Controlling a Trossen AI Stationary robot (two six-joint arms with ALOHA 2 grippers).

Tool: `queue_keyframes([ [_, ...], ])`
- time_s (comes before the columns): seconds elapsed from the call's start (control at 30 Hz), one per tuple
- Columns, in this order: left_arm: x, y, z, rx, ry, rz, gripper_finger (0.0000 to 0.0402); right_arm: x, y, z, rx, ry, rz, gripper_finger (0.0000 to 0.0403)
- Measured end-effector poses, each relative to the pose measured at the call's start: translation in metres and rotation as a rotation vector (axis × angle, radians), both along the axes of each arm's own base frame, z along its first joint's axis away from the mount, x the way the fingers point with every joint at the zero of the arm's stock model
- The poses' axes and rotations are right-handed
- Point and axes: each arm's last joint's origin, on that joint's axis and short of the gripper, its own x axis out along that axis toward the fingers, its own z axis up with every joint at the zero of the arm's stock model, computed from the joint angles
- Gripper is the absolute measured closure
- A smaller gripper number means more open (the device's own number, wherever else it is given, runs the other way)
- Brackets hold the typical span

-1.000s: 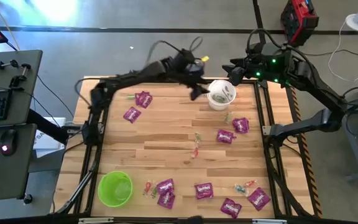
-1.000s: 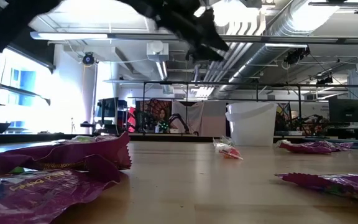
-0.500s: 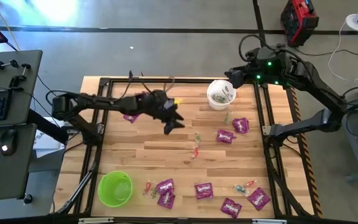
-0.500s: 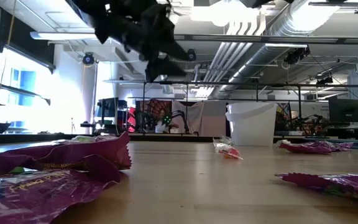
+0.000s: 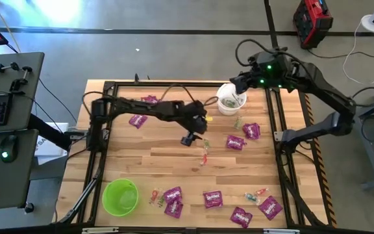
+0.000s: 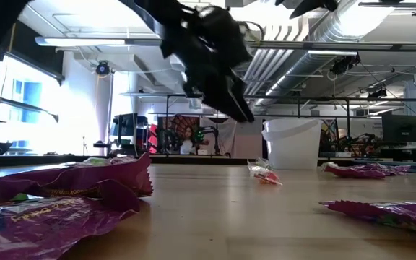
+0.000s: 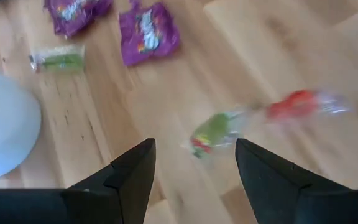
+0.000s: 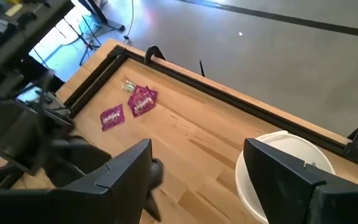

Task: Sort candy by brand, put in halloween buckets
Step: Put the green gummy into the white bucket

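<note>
Candy lies scattered over our wooden table (image 5: 174, 166): two clear-wrapped sweets, one green (image 7: 211, 132) and one red (image 7: 298, 102), sit near mid-table, and purple packets lie in pairs and clusters, two at the far left (image 5: 143, 112), two near the right edge (image 5: 243, 136), and a row along the near edge (image 5: 213, 199) with more small sweets among them. Our white bucket (image 5: 231, 97) stands at the far right with something already in it, while the lime green bucket (image 5: 120, 196) waits at the near left corner, seemingly empty. A second ago our left gripper (image 5: 188, 138) was up beside the white bucket; half a second ago it had swung back toward the far-left packets; now it has come over mid-table and hangs directly above the green and red sweets, fingers spread apart and holding nothing, as its wrist view shows the green sweet framed between the two fingers (image 7: 132, 177). We judge a drop at the white bucket is finished and the next pick is lined up, so we need only lower and close. Our right gripper (image 5: 239, 83) hovers at the far side by the white bucket, also spread wide and empty, shifted slightly toward the bucket since a second ago. Most of the candy is not yet sorted.
</note>
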Motion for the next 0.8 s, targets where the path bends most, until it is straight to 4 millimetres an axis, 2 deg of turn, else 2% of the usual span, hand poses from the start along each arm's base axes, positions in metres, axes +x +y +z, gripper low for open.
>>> queue_keyframes([
  [0.13,0.013,0.001,-0.018,0.013,0.026,-0.027,0.019,0.006,-0.002,-0.004,0.005,0.025,0.009,0.0155],
  [0.33,0.018,0.001,-0.045,0.009,0.075,-0.078,0.019,0.008,-0.003,-0.005,-0.002,0.036,0.019,0.0155],
  [0.5,0.02,-0.001,-0.06,-0.017,0.091,-0.141,0.019,0.008,-0.003,-0.005,0.0,0.035,0.021,0.0155],
  [0.8,0.026,0.005,-0.057,-0.005,0.014,-0.126,0.0194,0.008,-0.003,-0.005,0.003,0.033,0.018,0.0155],
])
